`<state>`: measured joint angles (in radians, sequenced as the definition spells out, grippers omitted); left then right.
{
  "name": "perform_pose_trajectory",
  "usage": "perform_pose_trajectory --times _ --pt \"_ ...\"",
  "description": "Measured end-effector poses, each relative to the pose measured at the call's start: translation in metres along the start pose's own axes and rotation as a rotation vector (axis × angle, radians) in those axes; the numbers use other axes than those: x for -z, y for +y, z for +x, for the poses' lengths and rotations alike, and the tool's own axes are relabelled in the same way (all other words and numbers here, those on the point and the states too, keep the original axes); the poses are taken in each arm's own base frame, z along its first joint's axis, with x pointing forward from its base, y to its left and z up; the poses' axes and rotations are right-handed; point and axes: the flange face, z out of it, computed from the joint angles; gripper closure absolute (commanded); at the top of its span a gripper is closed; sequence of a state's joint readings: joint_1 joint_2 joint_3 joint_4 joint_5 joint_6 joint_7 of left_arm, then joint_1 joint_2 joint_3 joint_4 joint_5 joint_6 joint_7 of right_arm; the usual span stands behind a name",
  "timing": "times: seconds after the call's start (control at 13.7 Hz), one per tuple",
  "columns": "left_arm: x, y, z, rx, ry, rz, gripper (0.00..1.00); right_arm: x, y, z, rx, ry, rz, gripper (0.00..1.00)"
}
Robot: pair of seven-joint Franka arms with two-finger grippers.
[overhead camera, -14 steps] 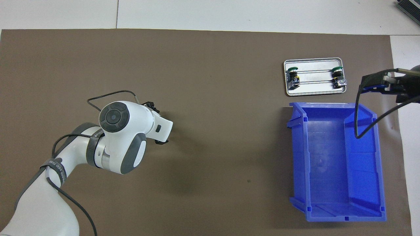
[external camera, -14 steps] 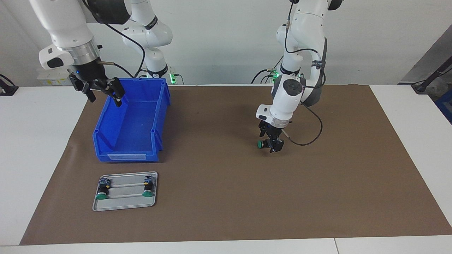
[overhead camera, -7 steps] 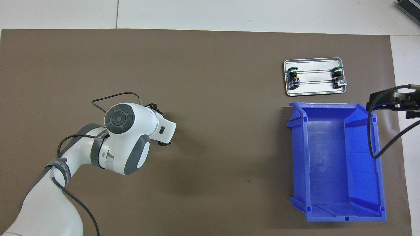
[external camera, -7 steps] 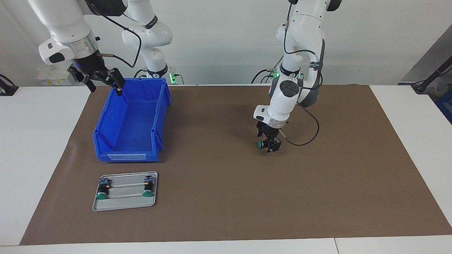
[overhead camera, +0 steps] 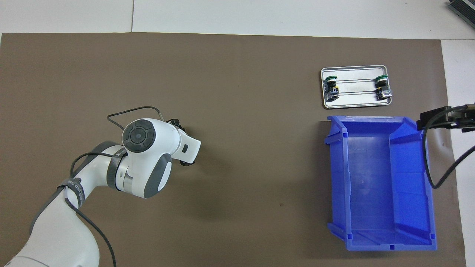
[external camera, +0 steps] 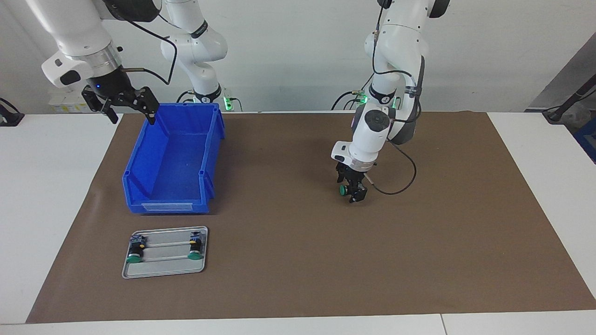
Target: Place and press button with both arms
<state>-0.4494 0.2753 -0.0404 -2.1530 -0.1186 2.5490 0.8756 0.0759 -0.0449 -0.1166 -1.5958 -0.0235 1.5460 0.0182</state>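
No legible labels. Left claw (external camera: 352, 191) points down over the brown mat (external camera: 302, 260) mid-bench, closing on the button (external camera: 343, 190), green cap sideways. The overhead view hides the button under the wrist. Right claw (external camera: 125, 103) is raised over the blue bin (external camera: 174, 158) rim, fingers apart. Two more buttons sit in the metal tray (external camera: 165, 270)

Bin (external camera: 173, 163): bright blue, plain. Mat (external camera: 302, 260): flat brown over white table (external camera: 549, 149). Tray (external camera: 164, 269): silver-grey. Two buttons on tray (external camera: 134, 257), (external camera: 194, 254): green caps, black bodies, bluish ends. Third button (external camera: 343, 190): green cap at 9 o'clock of black left gripper (external camera: 353, 191). Arms (external camera: 372, 135): white, dark joints.
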Motion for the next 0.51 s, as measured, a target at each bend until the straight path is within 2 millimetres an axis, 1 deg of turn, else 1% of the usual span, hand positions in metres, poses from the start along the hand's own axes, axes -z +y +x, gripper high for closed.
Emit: perform_pose_trajectory --times 0.29,0.37,0.51 --pt "0.0031 -0.0006 0.0008 0.000 0.005 0.006 0.44 -0.0006 0.0000 0.0000 0.000 -0.001 0.000 0.00" --pt "0.0043 -0.0014 0.0009 0.001 0.007 0.008 0.45 -0.0007 0.0000 0.0000 0.000 -0.001 0.000 0.00" --pt "0.0050 -0.0019 0.0009 0.001 0.008 0.010 0.51 -0.0012 0.0000 0.0000 0.000 -0.002 0.000 0.00"
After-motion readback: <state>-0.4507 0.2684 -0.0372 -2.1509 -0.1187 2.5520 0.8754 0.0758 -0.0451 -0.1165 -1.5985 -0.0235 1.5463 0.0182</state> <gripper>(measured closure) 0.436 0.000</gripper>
